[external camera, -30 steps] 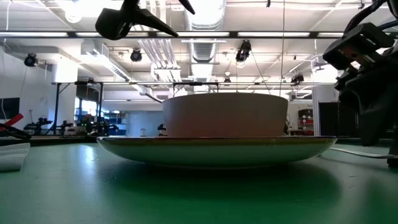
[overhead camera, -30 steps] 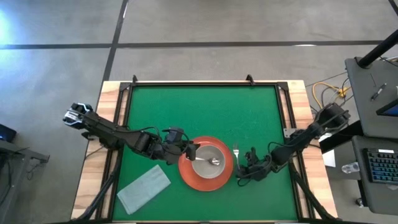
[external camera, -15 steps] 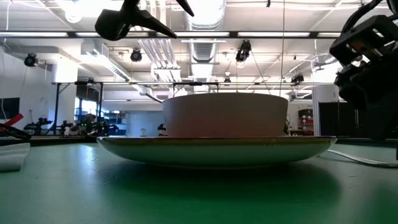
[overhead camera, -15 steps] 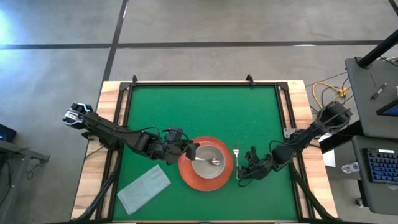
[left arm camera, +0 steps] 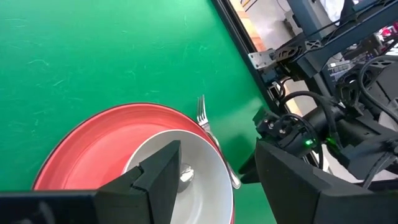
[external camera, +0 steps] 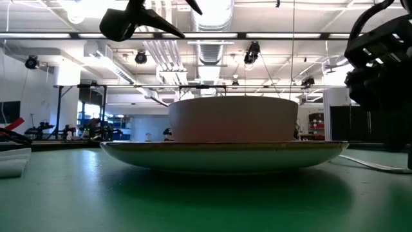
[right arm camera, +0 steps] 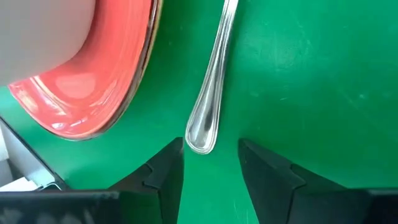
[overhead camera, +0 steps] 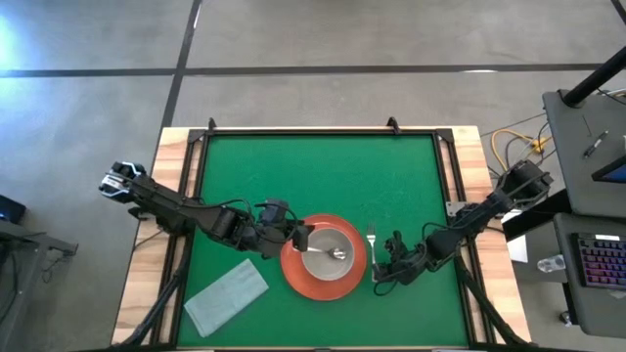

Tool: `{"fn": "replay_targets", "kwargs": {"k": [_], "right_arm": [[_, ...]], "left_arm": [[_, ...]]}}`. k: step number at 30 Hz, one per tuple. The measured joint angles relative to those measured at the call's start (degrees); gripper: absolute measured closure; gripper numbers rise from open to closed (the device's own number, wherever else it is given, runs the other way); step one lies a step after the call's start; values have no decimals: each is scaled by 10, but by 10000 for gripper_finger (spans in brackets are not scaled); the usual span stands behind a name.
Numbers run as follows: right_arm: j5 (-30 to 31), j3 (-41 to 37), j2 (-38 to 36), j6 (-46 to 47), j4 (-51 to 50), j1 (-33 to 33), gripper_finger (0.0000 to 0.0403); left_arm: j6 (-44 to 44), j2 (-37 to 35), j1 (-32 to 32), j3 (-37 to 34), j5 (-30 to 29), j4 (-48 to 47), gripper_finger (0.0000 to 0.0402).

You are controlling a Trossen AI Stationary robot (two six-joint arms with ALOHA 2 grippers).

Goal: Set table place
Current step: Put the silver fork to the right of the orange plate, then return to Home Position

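The orange-red plate (overhead camera: 298, 279) lies on the green table (overhead camera: 293, 176) near its front middle. The grey bowl (overhead camera: 318, 262) stands on the plate, and the silver spoon (overhead camera: 338, 254) lies inside the bowl. The silver fork (overhead camera: 372, 242) lies flat on the table just right of the plate, tines toward the far edge. My left gripper (overhead camera: 301, 238) is open above the plate's left rim, touching nothing. My right gripper (right arm camera: 211, 144) is open just above the fork's handle end (right arm camera: 202, 138), a finger to each side, not touching it.
A folded grey cloth (overhead camera: 227, 295) lies on the table at the front left, near my left arm. The table's far half is bare green. Off the table's right edge are cables and a desk with a keyboard (overhead camera: 599, 259).
My right gripper has stayed low over the table beside the plate, with its fingers apart. The fork lies where it was. My left gripper, the plate, the bowl and the spoon have kept still.
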Motion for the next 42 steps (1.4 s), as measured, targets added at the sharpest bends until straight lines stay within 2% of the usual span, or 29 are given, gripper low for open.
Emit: {"fn": "replay_targets", "kwargs": {"k": [5,16,30,33,37,40,42], "right_arm": [[25,-1,0,-4,6,0,260],[27,-1,31,-6,67,0,262],[30,-2,11,-18,78,0,257],[73,0,-20,-55,79,0,257],[132,19,-86,-176,76,-6,261],[106,30,-141,-315,73,-9,266],[73,39,-179,-359,73,-9,271]], "left_arm": [[0,0,0,0,0,0,210],[0,0,0,0,0,0,210],[2,0,0,0,0,0,210],[26,0,0,0,4,14,210],[155,-3,-1,6,12,93,210],[270,-15,-1,17,64,126,210],[269,-26,-1,17,94,156,210]]}}
